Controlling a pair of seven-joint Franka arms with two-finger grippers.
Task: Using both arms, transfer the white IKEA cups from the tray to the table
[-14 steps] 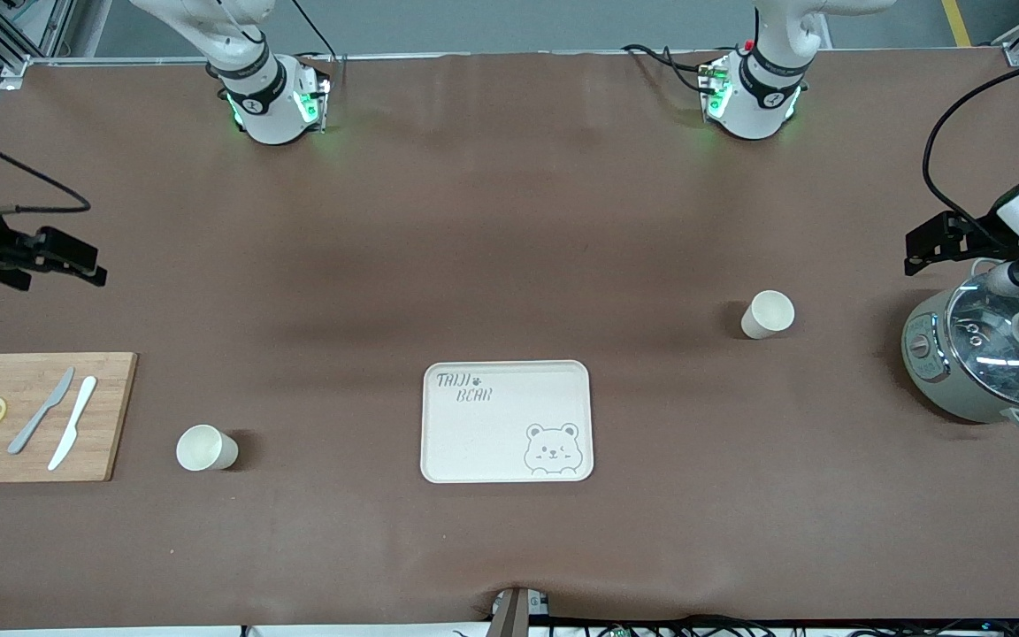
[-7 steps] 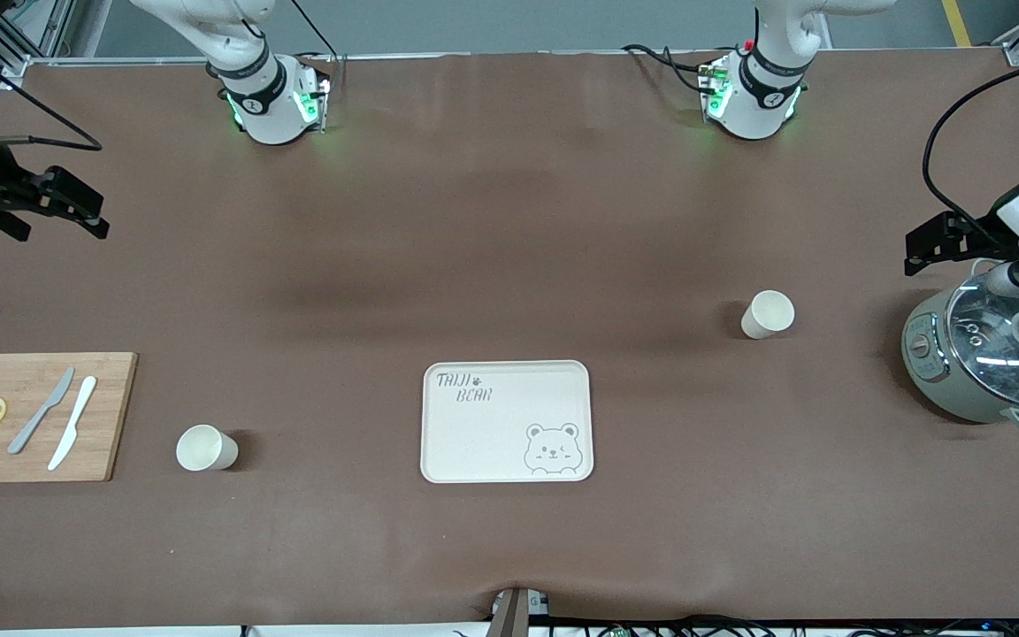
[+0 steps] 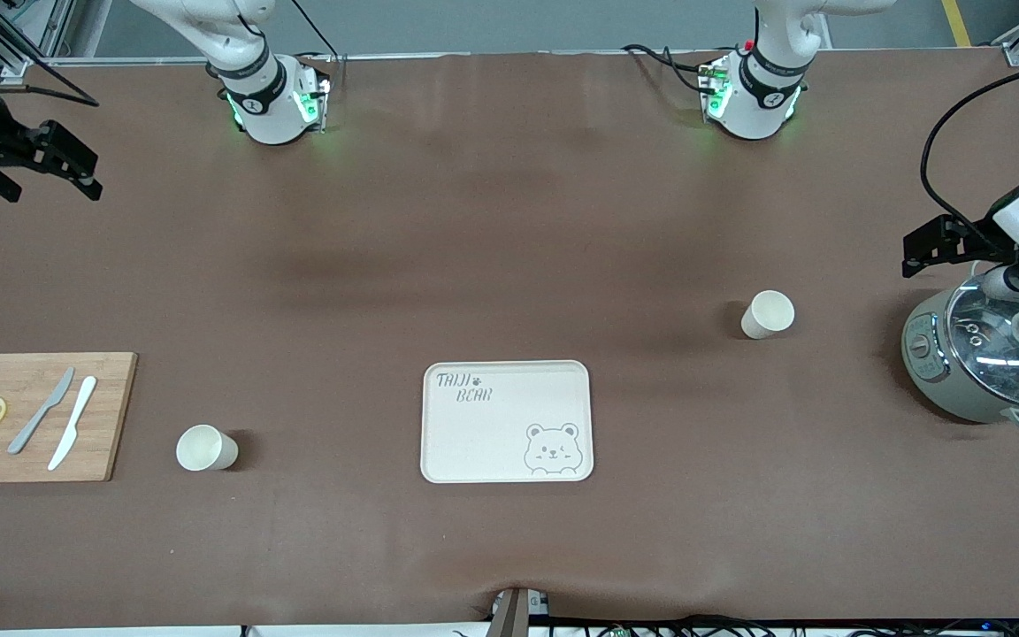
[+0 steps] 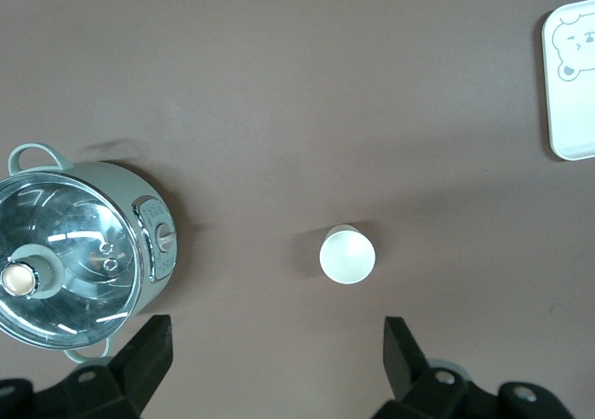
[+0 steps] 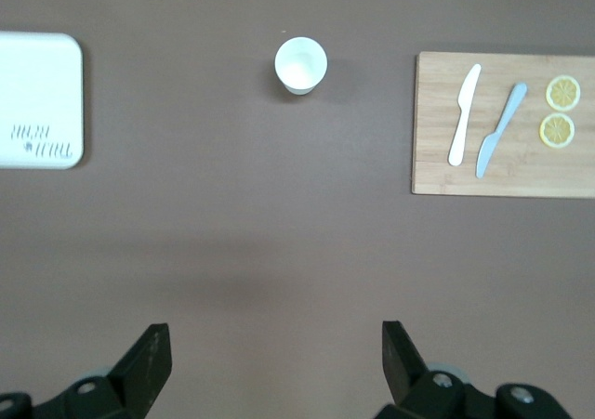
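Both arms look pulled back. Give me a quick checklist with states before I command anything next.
1. Tray holds no cups: ok.
2. Cup beside the cutting board, upright on the table: ok.
3. Cup near the pot, upright on table: ok.
4. Left hand open, holding nothing, up beside the pot: ok.
5. Right hand open, holding nothing, over the right arm's end of the table: ok.

even overhead light — soft shadows
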